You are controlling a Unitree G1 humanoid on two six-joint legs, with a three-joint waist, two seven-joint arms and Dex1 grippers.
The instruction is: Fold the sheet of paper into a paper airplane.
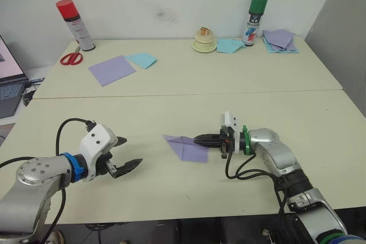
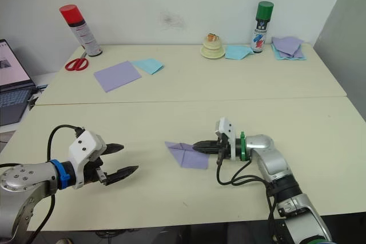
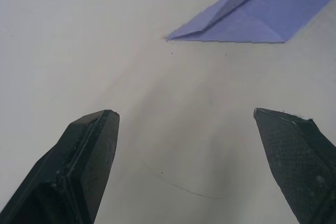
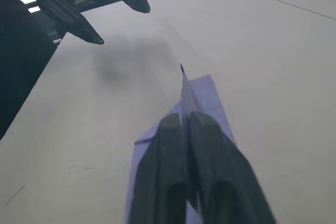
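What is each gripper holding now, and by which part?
The right gripper pinches the paper airplane by its raised centre ridge, at the tail end. The left gripper is open and holds nothing.

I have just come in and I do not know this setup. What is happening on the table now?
A humanoid robot is folding paper. Its right pincer is shut on a raised ridge of the lavender sheet of paper, which is already partly folded, with a pointed tip, and lies on the near table. The left pincer is open, apart from the paper, with nothing in it. Scissors, two spray cans and spare sheets lie on the far table.
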